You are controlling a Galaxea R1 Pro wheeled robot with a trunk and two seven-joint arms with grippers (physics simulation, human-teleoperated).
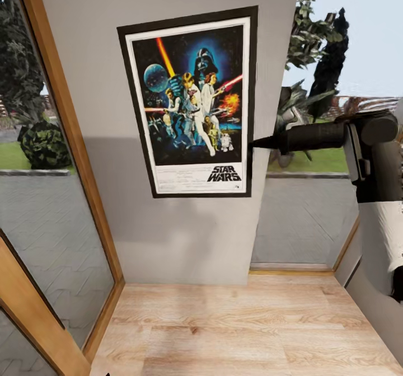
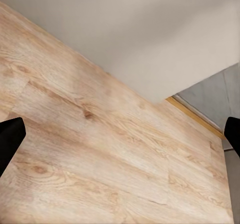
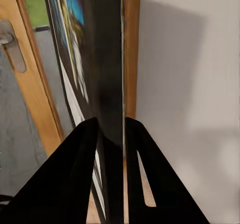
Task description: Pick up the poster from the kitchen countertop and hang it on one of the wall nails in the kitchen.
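The Star Wars poster (image 1: pixel 193 104), black-framed with a white border, is held upright in front of the grey wall panel (image 1: pixel 168 236). My right gripper (image 1: pixel 252 142) reaches in from the right and pinches the poster's right edge below mid height. In the right wrist view the two black fingers (image 3: pixel 75 174) are shut on the thin poster (image 3: pixel 102 59), seen edge-on, close to the grey wall. My left gripper (image 2: pixel 120 134) is open above the wooden floor, nothing between its fingertips. The kitchen countertop is out of view.
A wood-framed glass door (image 1: pixel 50 208) stands at the left, with a metal handle (image 3: pixel 10 41) seen in the right wrist view. A window (image 1: pixel 308 219) to the garden lies right of the wall panel. Light wooden floor (image 1: pixel 235 331) spreads below.
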